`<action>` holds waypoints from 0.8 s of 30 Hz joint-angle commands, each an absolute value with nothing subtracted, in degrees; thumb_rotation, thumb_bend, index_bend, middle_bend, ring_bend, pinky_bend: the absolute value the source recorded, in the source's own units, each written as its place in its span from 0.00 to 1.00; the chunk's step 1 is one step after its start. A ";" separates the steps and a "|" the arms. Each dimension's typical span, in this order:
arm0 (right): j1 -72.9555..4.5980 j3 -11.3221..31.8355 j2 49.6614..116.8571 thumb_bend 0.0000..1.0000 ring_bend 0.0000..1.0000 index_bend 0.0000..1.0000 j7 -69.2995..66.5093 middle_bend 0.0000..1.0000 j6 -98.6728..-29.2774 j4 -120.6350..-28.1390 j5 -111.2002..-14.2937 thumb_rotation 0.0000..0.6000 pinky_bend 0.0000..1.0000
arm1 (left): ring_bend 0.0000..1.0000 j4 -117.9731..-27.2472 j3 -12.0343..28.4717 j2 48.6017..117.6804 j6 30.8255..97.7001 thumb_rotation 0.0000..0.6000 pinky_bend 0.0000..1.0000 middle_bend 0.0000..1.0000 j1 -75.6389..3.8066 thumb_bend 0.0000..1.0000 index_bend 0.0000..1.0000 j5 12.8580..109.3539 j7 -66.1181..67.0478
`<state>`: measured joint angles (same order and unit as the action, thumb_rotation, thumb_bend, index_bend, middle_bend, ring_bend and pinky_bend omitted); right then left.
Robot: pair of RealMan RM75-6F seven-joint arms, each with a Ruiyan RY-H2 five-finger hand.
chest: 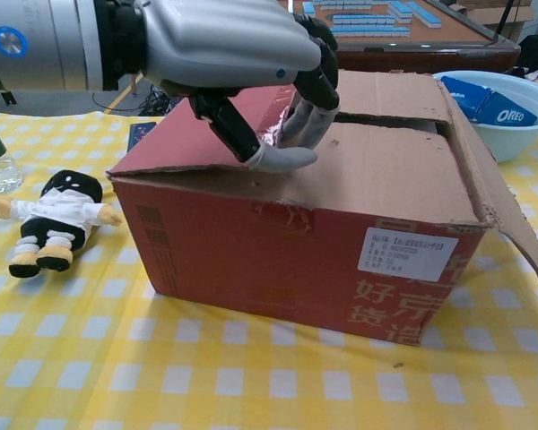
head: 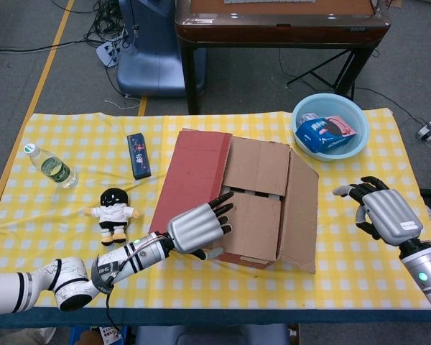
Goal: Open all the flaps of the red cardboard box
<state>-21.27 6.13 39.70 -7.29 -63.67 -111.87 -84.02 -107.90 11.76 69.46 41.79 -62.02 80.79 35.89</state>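
The red cardboard box (head: 237, 255) (chest: 341, 260) stands mid-table. Its left flap (head: 194, 176) (chest: 197, 130), red side up, lies folded inward over the box top, and its right flap (head: 302, 208) hangs open to the right. The far flap (head: 257, 165) and near flap (head: 255, 226) (chest: 386, 170) lie flat and closed, with a dark seam between them. My left hand (head: 197, 228) (chest: 224, 49) reaches over the box's near-left corner, fingers spread, fingertips (chest: 305, 121) pointing down at the seam beside the red flap's edge. Its thumb lies on the near flap. My right hand (head: 381, 214) hovers right of the box, holding nothing.
A blue basin (head: 312, 108) with a blue Oreo pack sits at the back right. A plush doll (head: 113, 212) (chest: 54, 219), a water bottle (head: 52, 165) and a dark blue packet (head: 138, 154) lie left of the box. A brown table stands behind.
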 commanded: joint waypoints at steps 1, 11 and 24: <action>-21.11 6.08 39.60 1.00 0.29 0.28 -7.29 0.33 -63.85 -111.89 -84.11 1.00 0.14 | 0.17 -108.21 11.07 70.04 43.17 0.34 0.00 0.50 -62.19 0.43 0.55 80.44 39.24; -20.81 6.27 39.60 1.00 0.29 0.28 -7.77 0.33 -64.42 -111.53 -84.07 1.00 0.14 | 0.17 -112.95 11.54 66.32 46.47 0.33 0.00 0.50 -62.15 0.43 0.55 73.24 48.09; -21.18 7.98 39.25 1.00 0.29 0.28 -8.41 0.33 -66.33 -111.69 -84.09 1.00 0.14 | 0.17 -119.70 10.84 57.78 51.55 0.33 0.00 0.50 -61.52 0.43 0.56 65.35 55.92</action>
<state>-21.15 7.88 39.34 -8.38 -66.25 -111.63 -84.13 -118.99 11.03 58.56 51.02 -61.69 66.05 55.50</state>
